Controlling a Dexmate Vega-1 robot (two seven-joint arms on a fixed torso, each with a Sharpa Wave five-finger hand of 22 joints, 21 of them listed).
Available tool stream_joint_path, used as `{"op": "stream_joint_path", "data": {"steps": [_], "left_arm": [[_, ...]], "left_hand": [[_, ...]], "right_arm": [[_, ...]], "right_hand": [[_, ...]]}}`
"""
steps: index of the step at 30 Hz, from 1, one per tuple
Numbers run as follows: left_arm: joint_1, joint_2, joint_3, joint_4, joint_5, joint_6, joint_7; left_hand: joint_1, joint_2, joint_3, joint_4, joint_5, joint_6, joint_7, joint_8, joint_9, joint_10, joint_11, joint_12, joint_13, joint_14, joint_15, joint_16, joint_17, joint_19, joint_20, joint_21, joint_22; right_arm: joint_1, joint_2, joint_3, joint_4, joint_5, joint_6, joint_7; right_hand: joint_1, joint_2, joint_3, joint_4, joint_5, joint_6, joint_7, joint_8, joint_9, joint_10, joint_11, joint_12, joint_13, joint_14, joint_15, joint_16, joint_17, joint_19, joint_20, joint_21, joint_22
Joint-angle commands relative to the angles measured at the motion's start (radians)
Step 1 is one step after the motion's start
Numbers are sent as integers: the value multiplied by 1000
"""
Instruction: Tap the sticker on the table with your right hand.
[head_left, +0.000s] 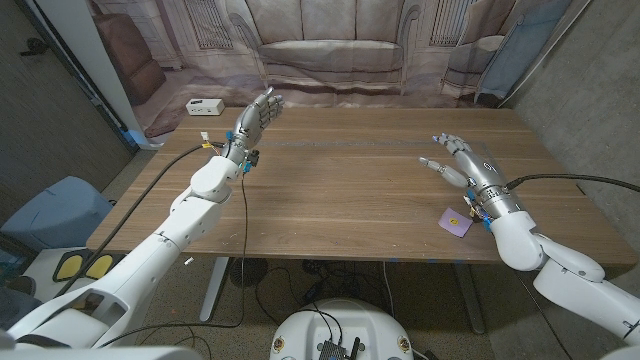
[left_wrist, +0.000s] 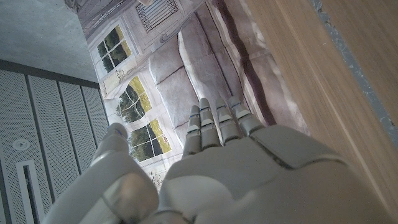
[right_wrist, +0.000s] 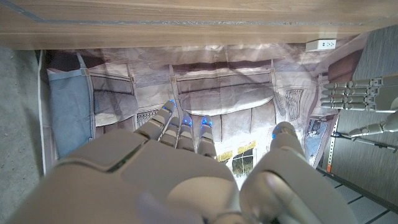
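Inspecting the tabletop (head_left: 340, 190) from the head view: the right hand (head_left: 462, 163) is raised over the right part of the wood, near the right edge, with its fingers (head_left: 446, 141) spread apart and released, grasping nothing. The thumb points inward toward the middle of the tabletop. No part of this hand touches the wood.

The sticker (head_left: 457, 221), a small purple square with a pale mark at its centre, lies flat near the front right corner of the tabletop. It sits just beside the right wrist, on the side toward the front edge, behind the hand's fingertips and apart from them. No finger rests on it.

The left hand (head_left: 254, 118) is held up over the left part of the tabletop toward the far left corner, fingers extended and close together, holding nothing. In the left wrist view the same hand (left_wrist: 249, 168) shows its palm, fingers straight and released, with the wooden edge running alongside.

In the right wrist view the right hand (right_wrist: 186, 168) shows its palm with fingers extended and nothing in them; the left hand's straight fingers (right_wrist: 354, 93) appear at the picture's margin.

A white power strip (head_left: 204, 106) lies on the far left corner. A printed backdrop (head_left: 330, 50) showing a sofa hangs behind the far edge.
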Motion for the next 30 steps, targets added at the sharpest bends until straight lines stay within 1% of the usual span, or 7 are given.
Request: {"op": "stream_joint_path", "data": {"steps": [1,7,11,14,18,25,30], "left_arm": [[-9,-9,5,19,-6,-2,-9],[-20,-14,10,34,-11,-3,-22],[-26,-17,14,44,-13,-4,-30],[-30,-20,17,51,-16,-3,-36],[-32,-21,19,55,-18,1,-38],[-34,-22,20,60,-21,0,-42],[-33,-22,19,60,-23,-1,-43]], "left_hand": [[7,-7,4,3,-1,9,1,2,3,8,1,2,1,10,3,1,2,3,-1,0,3],[8,-7,4,3,-1,9,2,2,3,7,4,2,1,10,2,0,2,4,-2,0,3],[8,-7,5,2,-1,9,2,2,3,8,3,2,1,10,2,0,2,4,-2,-1,3],[8,-6,5,2,-1,10,2,2,3,8,3,1,1,11,2,0,2,5,-2,0,3],[9,-6,5,2,-1,9,1,1,3,10,3,2,1,11,2,0,2,5,-3,0,3],[9,-6,5,2,-1,10,2,1,3,9,3,1,1,11,2,-1,2,5,-2,-1,3],[9,-6,6,2,-1,9,1,0,3,10,4,1,1,11,3,-1,2,5,-2,-1,3]], "right_arm": [[59,36,-4,70,146,141,40],[88,71,-8,114,247,217,79],[111,101,-10,155,346,282,125],[127,116,-13,179,401,313,155],[148,140,-18,212,447,351,175],[193,164,-37,259,509,396,225],[227,188,-53,288,600,415,287]], "right_hand": [[5,-7,-1,-3,4,2,13,-1,1,20,4,4,1,21,2,6,-1,32,4,11,3],[9,-12,-3,-4,3,5,20,-4,1,41,11,6,1,52,8,10,-3,76,10,18,3],[17,-13,-2,-5,3,3,47,-11,1,62,24,2,1,120,36,24,-3,156,26,28,2],[29,-18,0,-10,3,11,68,-10,1,72,37,0,1,131,53,21,-5,186,38,29,1],[34,-22,-1,-12,3,13,74,-11,1,84,46,2,1,139,56,19,-5,194,47,25,0],[39,-24,-2,-10,2,13,66,-15,-1,116,28,6,-1,164,29,22,-5,214,33,20,0],[33,-20,-6,-1,1,37,76,-8,-1,91,37,-14,-2,140,42,7,-1,191,33,-1,1]]}}
